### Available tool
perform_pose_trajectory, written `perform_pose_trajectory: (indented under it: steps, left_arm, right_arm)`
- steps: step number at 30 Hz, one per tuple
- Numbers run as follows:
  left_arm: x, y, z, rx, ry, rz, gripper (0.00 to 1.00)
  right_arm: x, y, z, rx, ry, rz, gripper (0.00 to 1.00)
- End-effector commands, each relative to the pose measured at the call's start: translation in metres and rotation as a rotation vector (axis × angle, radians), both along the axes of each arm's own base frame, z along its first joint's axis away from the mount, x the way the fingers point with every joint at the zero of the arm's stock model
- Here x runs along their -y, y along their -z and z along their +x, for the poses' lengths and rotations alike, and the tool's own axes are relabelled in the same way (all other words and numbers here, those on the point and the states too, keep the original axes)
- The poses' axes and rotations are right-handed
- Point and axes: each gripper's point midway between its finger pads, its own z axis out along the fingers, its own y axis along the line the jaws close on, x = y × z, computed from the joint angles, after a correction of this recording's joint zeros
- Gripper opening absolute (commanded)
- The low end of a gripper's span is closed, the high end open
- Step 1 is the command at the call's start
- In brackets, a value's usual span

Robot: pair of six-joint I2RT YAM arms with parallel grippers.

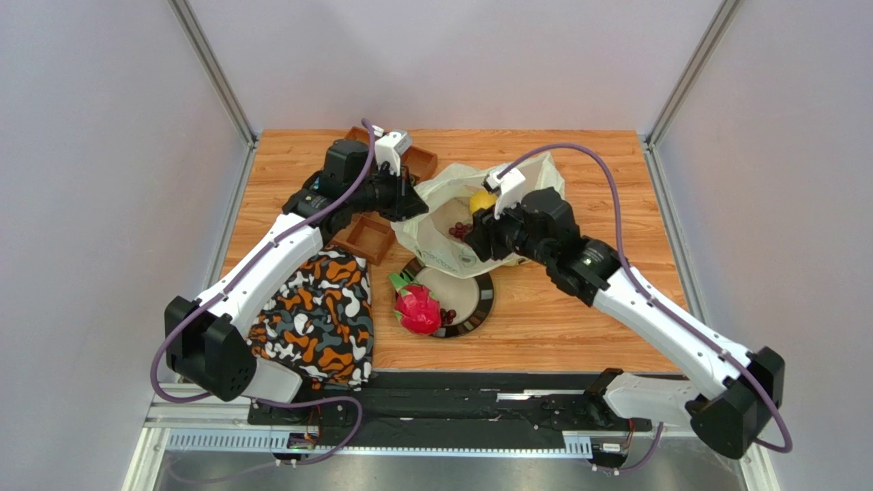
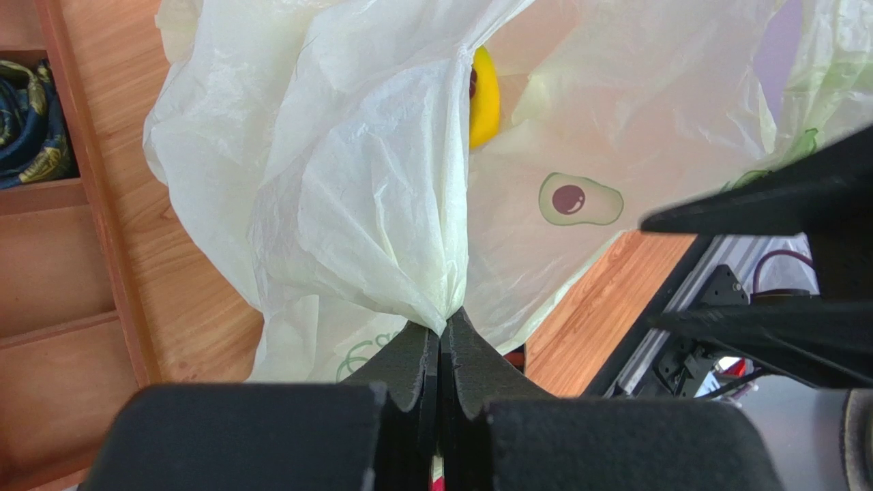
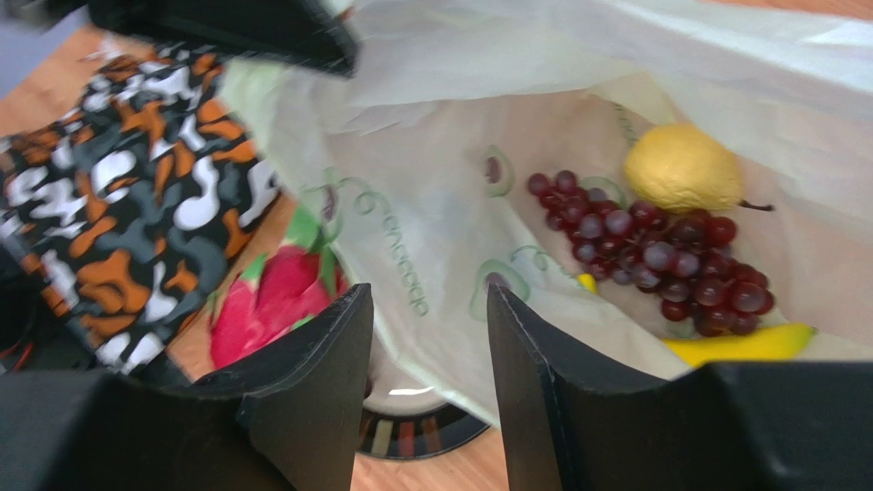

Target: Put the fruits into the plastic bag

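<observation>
Right wrist: dragon fruit (image 3: 268, 302) beside right tool (image 3: 427, 295), outside plastic bag (image 3: 430, 205).

Wooden worktop (image 1: 553, 332), plank grain. Pale lilac walls (image 1: 92, 153) on three sides. Aluminium posts (image 1: 212, 70) at far corners. Black strip (image 1: 461, 394) along near edge. Soft even light.

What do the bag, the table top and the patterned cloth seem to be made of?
The bag: thin plastic film, translucent, slightly glossy; it shows fine crumpled creases and lets light through.
The table top: wood or wood-look laminate, matte; plank grain lines.
The patterned cloth: probably fabric, matte; it lies in soft folds.
</observation>
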Motion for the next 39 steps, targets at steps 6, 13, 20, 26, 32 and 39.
perform_pose_trajectory:
  steps: [6, 13, 20, 26, 32, 39]
  left_arm:
    - [0.003, -0.015, 0.001, 0.038, 0.010, -0.040, 0.00]
    - [0.000, -0.016, -0.001, 0.043, 0.003, -0.035, 0.00]
    - [0.002, -0.015, -0.002, 0.037, 0.011, -0.041, 0.00]
    - [0.001, -0.018, -0.003, 0.049, 0.008, -0.041, 0.00]
    - [0.000, -0.018, -0.002, 0.049, 0.006, -0.039, 0.00]
    - [0.001, -0.017, -0.002, 0.046, 0.008, -0.038, 0.00]
  right_arm:
    - [-0.026, 0.044, -0.088, -0.204, -0.342, 0.106, 0.45]
    - [-0.027, 0.112, -0.112, -0.391, -0.313, 0.038, 0.42]
    - [-0.031, 0.152, -0.095, -0.474, -0.208, -0.016, 0.41]
    - [-0.039, 0.170, -0.080, -0.518, -0.150, -0.048, 0.41]
    - [-0.040, 0.172, -0.071, -0.501, -0.127, -0.029, 0.42]
    - [-0.047, 0.182, -0.073, -0.510, -0.170, -0.021, 0.44]
